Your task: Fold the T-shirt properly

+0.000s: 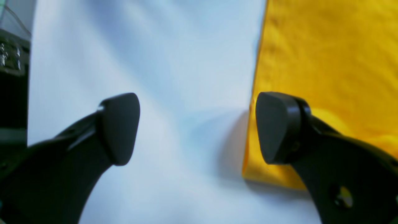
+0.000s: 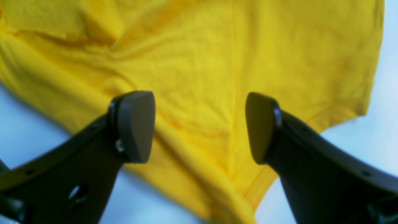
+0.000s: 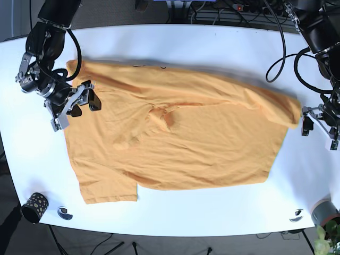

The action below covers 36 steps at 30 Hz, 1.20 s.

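A yellow T-shirt [image 3: 175,138] lies spread and wrinkled on the white table [image 3: 212,48], with a sleeve at the front left and a folded-over edge at the right. My right gripper [image 3: 85,106] is open and empty over the shirt's left end. In the right wrist view the gripper [image 2: 199,127] has the yellow cloth [image 2: 199,62] between and below its fingers. My left gripper [image 3: 320,131] is open and empty just right of the shirt's right end. In the left wrist view the gripper [image 1: 197,129] hangs over bare table, with the shirt's edge [image 1: 326,62] by its right finger.
A dark patterned cup [image 3: 33,207] and a small round object [image 3: 65,213] sit at the front left corner. Another small round object [image 3: 296,215], a grey cup [image 3: 324,212] and a plant [image 3: 325,240] are at the front right. Cables [image 3: 234,8] run along the back edge.
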Motion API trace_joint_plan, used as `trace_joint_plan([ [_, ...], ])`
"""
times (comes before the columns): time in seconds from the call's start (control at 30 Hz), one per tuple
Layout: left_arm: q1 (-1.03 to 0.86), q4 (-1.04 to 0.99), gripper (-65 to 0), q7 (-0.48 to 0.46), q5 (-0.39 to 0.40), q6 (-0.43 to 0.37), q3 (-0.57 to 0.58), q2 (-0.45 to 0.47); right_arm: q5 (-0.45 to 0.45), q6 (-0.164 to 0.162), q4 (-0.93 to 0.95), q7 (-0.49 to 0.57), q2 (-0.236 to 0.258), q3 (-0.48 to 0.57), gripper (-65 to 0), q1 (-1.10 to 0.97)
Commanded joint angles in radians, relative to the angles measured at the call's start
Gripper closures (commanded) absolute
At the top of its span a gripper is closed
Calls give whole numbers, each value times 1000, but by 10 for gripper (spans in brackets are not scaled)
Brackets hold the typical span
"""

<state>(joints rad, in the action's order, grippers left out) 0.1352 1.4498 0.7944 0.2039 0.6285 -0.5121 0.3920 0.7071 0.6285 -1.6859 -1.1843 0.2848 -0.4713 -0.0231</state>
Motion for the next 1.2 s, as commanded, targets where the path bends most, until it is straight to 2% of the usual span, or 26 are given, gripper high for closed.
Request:
trace_joint_plan([
  [0.0, 10, 18, -553, -10, 19, 3, 0, 12, 12, -2, 40, 19, 1, -1, -438, 62],
  [0.23, -49, 44, -550, -10, 19, 3, 0, 11, -5, -2, 321, 22, -2, 4, -439, 245],
  [0.4, -93, 95, -549, -10, 19, 3, 7, 6, -132, 3, 452, 53, -14, 10, -442, 364],
  [0.57, -130, 104, -547, -10, 16, 3, 40, 6, -228, 3, 524, 162, -34, 128, -439, 437],
  [0.87, -151, 104, -547, -10, 18, 3, 40, 5, -241, 0, 752, 357, -37, 256, -439, 501],
  [1.17, -168, 104, -547, -10, 16, 3, 39, 5, -241, -3, 771, 459, -39, 363, -438, 495],
])
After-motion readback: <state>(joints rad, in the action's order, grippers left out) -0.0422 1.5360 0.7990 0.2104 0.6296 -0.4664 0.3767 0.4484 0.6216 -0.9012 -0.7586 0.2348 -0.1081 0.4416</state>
